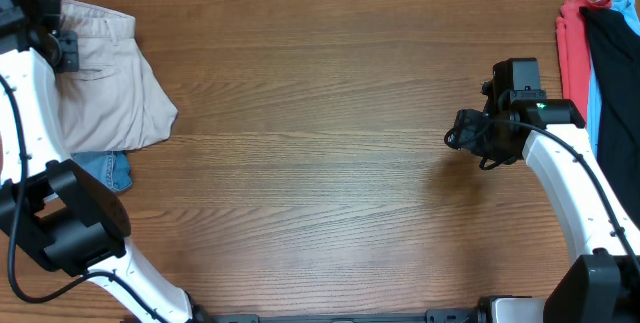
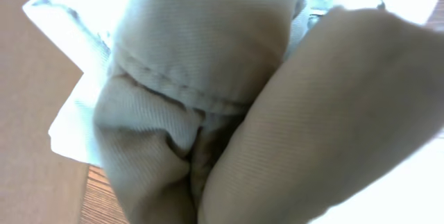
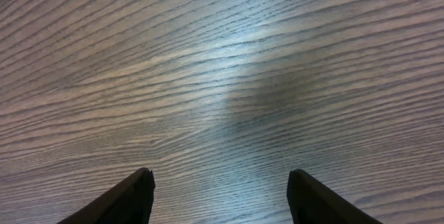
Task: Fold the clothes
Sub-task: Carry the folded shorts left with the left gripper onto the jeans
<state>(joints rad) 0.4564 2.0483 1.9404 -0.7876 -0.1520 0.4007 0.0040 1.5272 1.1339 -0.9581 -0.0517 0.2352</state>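
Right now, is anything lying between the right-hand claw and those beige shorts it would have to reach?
Nothing visible does. The right gripper hangs open, and only bare table lies between it and the beige shorts on the left side. The red, blue and black garments sit behind it.

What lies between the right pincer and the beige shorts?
Only bare wooden table, per the overhead view; the right pincer sits well apart from the shorts.

Blurred, close shorts hide the left hand.
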